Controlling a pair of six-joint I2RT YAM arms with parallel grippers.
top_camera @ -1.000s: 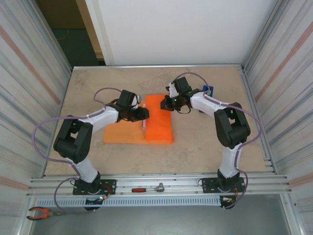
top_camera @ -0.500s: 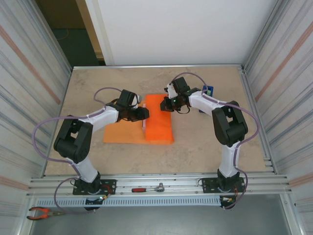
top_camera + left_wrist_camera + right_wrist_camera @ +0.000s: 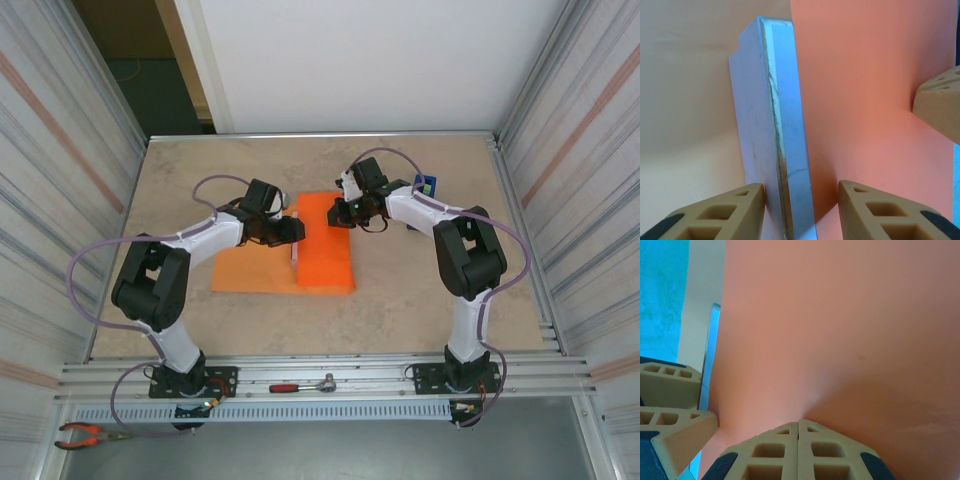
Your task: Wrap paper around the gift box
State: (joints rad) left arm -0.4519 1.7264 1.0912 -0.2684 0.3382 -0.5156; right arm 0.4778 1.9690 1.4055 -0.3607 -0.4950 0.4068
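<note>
The paper (image 3: 327, 255) lies on the worktop (image 3: 420, 290), one side folded over the gift box (image 3: 771, 125) at mid-sheet. The left tool (image 3: 801, 187) stands part-open astride the box's bare edge, seemingly clamping nothing. The right tool (image 3: 799, 424) is closed, its tips pressing the flap. Thin paper likely creases and springs back, so pinch its free edge; the light, stiff box may slide

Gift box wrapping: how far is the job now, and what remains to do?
Done: the large bright orange paper sheet is folded from the right over the small pale pink cardboard gift box. In hand: the right gripper, fingers shut, presses on that flap; the left gripper straddles the box's bare edge. Left: the sheet's left half lies flat on the table and that box side is uncovered.
</note>
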